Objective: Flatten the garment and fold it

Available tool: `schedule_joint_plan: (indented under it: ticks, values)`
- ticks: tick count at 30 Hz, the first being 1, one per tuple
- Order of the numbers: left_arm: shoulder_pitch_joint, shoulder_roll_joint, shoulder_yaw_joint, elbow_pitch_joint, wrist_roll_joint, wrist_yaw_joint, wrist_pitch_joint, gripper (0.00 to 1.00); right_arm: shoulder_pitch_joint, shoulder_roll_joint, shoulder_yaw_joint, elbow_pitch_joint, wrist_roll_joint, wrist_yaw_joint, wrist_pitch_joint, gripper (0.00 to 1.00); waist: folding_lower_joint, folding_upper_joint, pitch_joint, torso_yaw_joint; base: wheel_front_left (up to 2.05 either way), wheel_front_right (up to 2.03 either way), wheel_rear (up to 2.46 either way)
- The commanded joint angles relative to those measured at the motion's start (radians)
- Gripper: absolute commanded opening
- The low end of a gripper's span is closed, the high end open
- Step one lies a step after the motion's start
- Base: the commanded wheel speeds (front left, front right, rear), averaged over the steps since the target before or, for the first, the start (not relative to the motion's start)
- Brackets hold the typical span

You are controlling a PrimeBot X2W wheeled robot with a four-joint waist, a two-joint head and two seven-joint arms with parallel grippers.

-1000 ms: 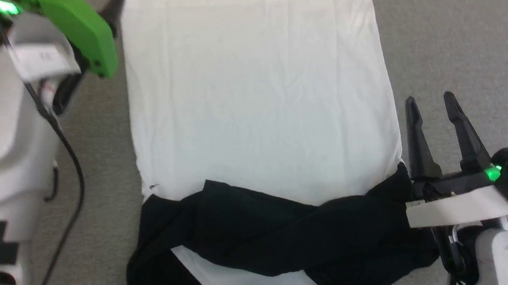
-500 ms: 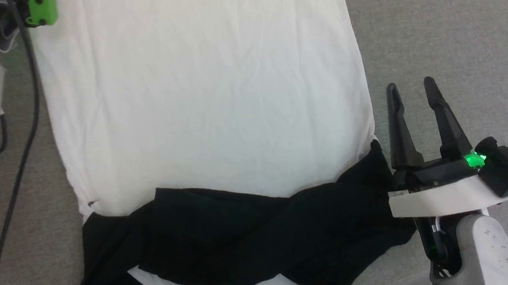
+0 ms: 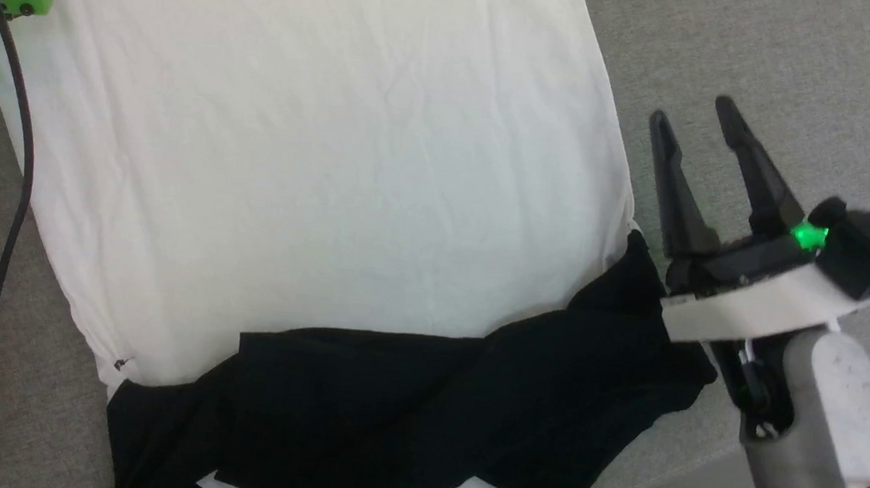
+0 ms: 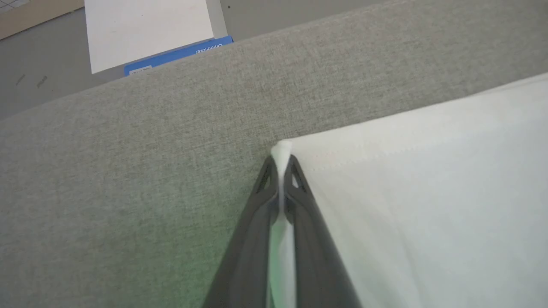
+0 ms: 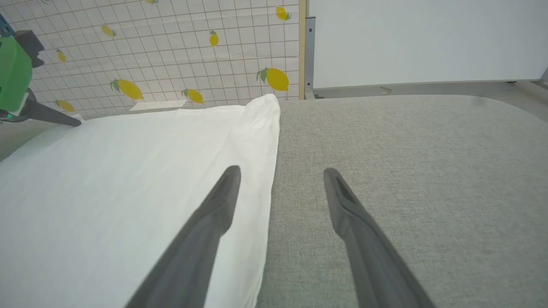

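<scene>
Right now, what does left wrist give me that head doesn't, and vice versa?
Left wrist: left gripper shut on a white hem corner of the garment; blue label strip beyond the grey pad. Head: black sleeves bunched across the near end; right gripper open, beside the garment's right edge. Both: white fabric lying flat on the grey pad.

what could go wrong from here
The left gripper pinches just a corner tip of the shirt; a pull might slip it free. The right gripper is open, holding nothing, so a one-sided pull could skew the shirt. The black sleeves lie bunched and might get folded in.
</scene>
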Motion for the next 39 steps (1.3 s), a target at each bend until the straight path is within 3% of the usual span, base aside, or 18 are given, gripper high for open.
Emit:
schedule_joint_plan:
  ticks: [1,7,16,25,33,34,35,37,39]
  values:
    - [0.031,0.014,-0.004,0.009,0.006,0.0,0.003,0.0,-0.054,-0.01,0.004,0.005,0.003,-0.002,0.012,1.0,-0.0001,-0.0001,0.007,0.004,0.0,0.0,0.0]
    - [0.014,0.003,-0.018,-0.007,-0.003,-0.014,-0.001,0.0,-0.319,-0.047,0.02,0.092,0.011,-0.002,0.138,1.0,-0.0001,-0.0001,0.024,0.029,0.0,0.0,0.0]
    - [-0.041,-0.073,-0.069,-0.029,-0.026,-0.051,-0.031,0.0,-0.746,-0.043,-0.01,0.479,0.054,-0.002,0.428,1.0,-0.0001,-0.0001,0.071,0.138,0.0,0.0,0.0]
    - [-0.106,-0.146,-0.128,-0.024,-0.036,-0.106,-0.105,0.0,-0.95,-0.065,-0.046,0.742,-0.03,-0.002,0.648,1.0,-0.0001,-0.0001,0.119,0.239,0.0,0.0,0.0]
    - [-0.139,-0.174,-0.161,-0.018,-0.038,-0.133,-0.135,0.0,-1.014,-0.063,-0.083,0.838,-0.069,-0.002,0.793,1.0,-0.0001,-0.0001,0.146,0.28,0.0,0.0,0.0]
    - [-0.14,-0.176,-0.162,-0.017,-0.039,-0.134,-0.139,0.0,-1.018,-0.062,-0.09,0.849,-0.076,-0.002,0.812,0.88,-0.0001,-0.0001,0.148,0.282,0.0,0.0,0.0]
    - [-0.141,-0.179,-0.163,-0.015,-0.041,-0.134,-0.144,0.0,-1.022,-0.059,-0.097,0.859,-0.085,-0.002,0.836,0.49,-0.0001,-0.0001,0.149,0.284,0.0,0.0,0.0]
    - [-0.144,-0.181,-0.164,-0.012,-0.043,-0.136,-0.157,0.0,-1.027,-0.054,-0.102,0.867,-0.103,-0.002,0.875,0.0,-0.0001,-0.0001,0.152,0.285,0.0,0.0,0.0]
    - [-0.151,-0.176,-0.163,-0.011,-0.037,-0.137,-0.18,0.0,-1.032,-0.055,-0.106,0.854,-0.125,-0.002,0.877,0.0,-0.0001,-0.0001,0.155,0.283,0.0,0.0,0.0]
